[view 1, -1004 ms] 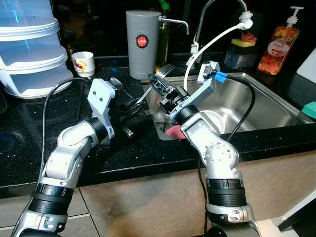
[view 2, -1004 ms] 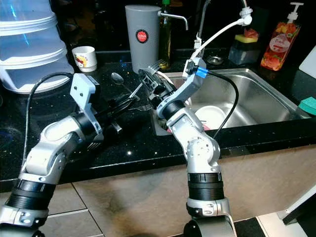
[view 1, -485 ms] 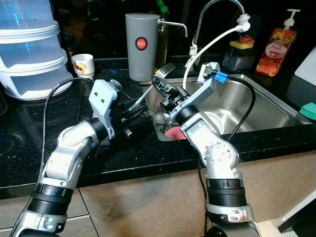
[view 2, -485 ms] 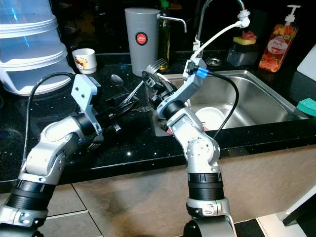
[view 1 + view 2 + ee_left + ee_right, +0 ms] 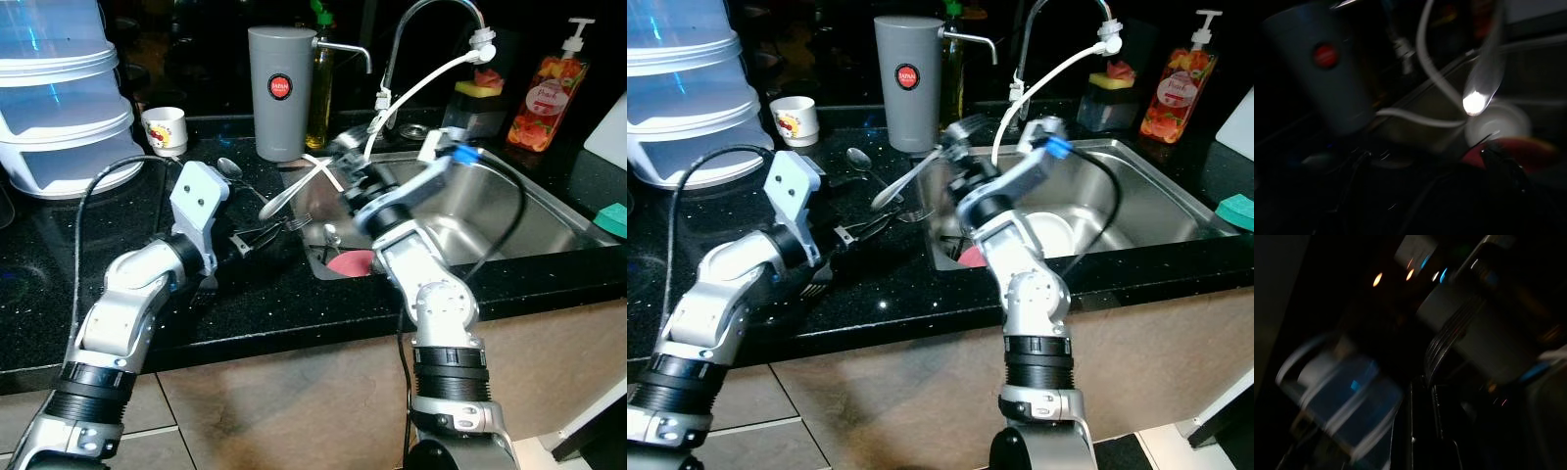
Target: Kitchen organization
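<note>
- Fork (image 5: pixel 1442 340) pinched in right gripper (image 5: pixel 355 176) fingers, tines up, above the desk (image 5: pixel 245 294) edge beside the sink (image 5: pixel 509 211); blurred.
- Its handle slanting between the two grippers, handle end near the left one.
- Left gripper (image 5: pixel 257 235) low over the desk, fingers seemingly open and empty; not clear.
- Spoon flat on the desk near grey canister (image 5: pixel 281 93).
- White cup (image 5: pixel 165 127) behind, well apart.

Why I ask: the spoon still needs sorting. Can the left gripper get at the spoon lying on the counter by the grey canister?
Probably yes. The spoon lies in the open just beyond the left gripper, nothing between them, though fork tines show at its fingers.
</note>
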{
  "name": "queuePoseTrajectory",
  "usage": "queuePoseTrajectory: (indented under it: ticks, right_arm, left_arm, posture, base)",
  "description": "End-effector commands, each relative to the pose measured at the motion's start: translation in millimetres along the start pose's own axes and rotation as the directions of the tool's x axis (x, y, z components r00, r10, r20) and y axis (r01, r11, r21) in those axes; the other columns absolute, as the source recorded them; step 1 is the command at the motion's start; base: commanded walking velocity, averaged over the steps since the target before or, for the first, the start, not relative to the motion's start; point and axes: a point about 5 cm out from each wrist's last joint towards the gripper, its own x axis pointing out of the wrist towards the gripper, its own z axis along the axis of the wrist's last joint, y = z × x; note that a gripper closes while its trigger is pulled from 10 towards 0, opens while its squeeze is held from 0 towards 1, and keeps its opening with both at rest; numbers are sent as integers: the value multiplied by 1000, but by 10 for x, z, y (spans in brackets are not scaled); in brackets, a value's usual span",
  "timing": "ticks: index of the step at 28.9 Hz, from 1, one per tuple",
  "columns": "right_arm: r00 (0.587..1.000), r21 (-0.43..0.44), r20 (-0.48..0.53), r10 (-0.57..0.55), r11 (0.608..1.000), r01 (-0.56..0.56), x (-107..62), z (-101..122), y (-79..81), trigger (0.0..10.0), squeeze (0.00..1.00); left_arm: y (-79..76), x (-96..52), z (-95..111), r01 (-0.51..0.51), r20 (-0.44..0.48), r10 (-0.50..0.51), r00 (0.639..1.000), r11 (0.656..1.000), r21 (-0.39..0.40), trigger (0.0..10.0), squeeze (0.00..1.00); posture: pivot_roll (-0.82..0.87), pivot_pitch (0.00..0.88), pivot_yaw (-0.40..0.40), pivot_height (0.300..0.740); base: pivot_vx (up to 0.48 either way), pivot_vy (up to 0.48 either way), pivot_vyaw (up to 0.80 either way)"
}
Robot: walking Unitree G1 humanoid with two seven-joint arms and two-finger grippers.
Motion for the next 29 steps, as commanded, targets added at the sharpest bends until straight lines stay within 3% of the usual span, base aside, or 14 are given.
queuePoseTrajectory:
  ticks: [1, 3, 5, 6, 7, 9, 12, 15, 17, 21, 25, 26, 27, 29]
  right_arm:
    - [994, 11, 99, -56, 998, 56, 12, 150, -100, 0, 0]
    - [970, -116, 200, -139, 980, 164, -21, 331, -309, 0, 0]
    - [972, -172, 192, -137, 970, 170, -29, 323, -335, 0, 0]
    - [981, -323, 154, -117, 933, 162, -47, 253, -366, 0, 0]
    - [981, -323, 154, -117, 933, 162, -47, 253, -366, 0, 0]
    - [994, -516, 80, -76, 850, 106, -83, 88, -384, 0, 0]
    - [999, -626, 26, -38, 778, 46, -136, -86, -380, 0, 0]
    - [1000, -687, -13, -9, 726, -3, -201, -267, -409, 0, 0]
    - [999, -714, -34, 1, 700, -25, -225, -344, -423, 0, 0]
    - [998, -746, -68, 12, 663, -59, -238, -408, -431, 0, 0]
    - [997, -755, -82, 9, 652, -68, -248, -431, -442, 0, 0]
    - [995, -762, -100, 3, 643, -79, -262, -454, -461, 1529, 0]
    - [994, -768, -108, -5, 635, -81, -280, -471, -484, 2235, 0]
    - [993, -772, -115, -12, 630, -81, -293, -482, -503, 2392, 0]
  left_arm:
    - [138, -40, -14, -65, -33, 67, 997, 997, 40, 10000, 0]
    - [219, -83, -52, -105, -60, 108, 992, 994, 39, 10000, 0]
    - [203, -79, -48, -98, -54, 99, 994, 995, 26, 10000, 0]
    - [131, -48, -14, -67, -17, 66, 998, 997, -46, 10000, 0]
    - [131, -48, -14, -67, -17, 66, 998, 997, -46, 10000, 0]
    - [-55, 15, 61, 42, 68, -31, 997, 985, -166, 10000, 0]
    - [-245, 66, 126, 159, 144, -125, 982, 953, -258, 10000, 0]
    - [-432, 103, 136, 270, 159, -232, 960, 920, -286, 10000, 0]
    - [-506, 121, 63, 304, 89, -290, 953, 921, -244, 10000, 0]
    - [-543, 135, -69, 315, -29, -324, 946, 935, -160, 10000, 0]
    - [-544, 145, -99, 306, -54, -317, 947, 940, -152, 10000, 0]
    - [-544, 157, -117, 299, -70, -311, 948, 943, -148, 10000, 0]
    - [-545, 164, -118, 293, -74, -307, 949, 944, -153, 10000, 0]
    - [-546, 169, -117, 291, -76, -306, 949, 944, -155, 10000, 0]
  posture:
    - [65, 44, 4, 740]
    - [69, 45, 4, 740]
    - [69, 45, 4, 740]
    - [70, 46, 5, 740]
    - [70, 46, 5, 740]
    - [72, 46, 3, 740]
    - [71, 46, 4, 740]
    - [72, 46, 5, 740]
    - [73, 45, 5, 740]
    - [75, 41, 7, 740]
    - [75, 40, 8, 740]
    - [73, 39, 10, 740]
    - [73, 37, 12, 740]
    - [73, 37, 12, 740]
  base:
    - [0, 0, 0]
    - [0, 0, 0]
    - [0, 0, 0]
    - [0, 0, 0]
    - [0, 0, 0]
    - [0, 0, 0]
    - [0, 0, 0]
    - [0, 0, 0]
    - [0, 0, 0]
    - [0, 0, 0]
    - [0, 0, 0]
    - [0, 0, 0]
    - [0, 0, 0]
    - [0, 0, 0]
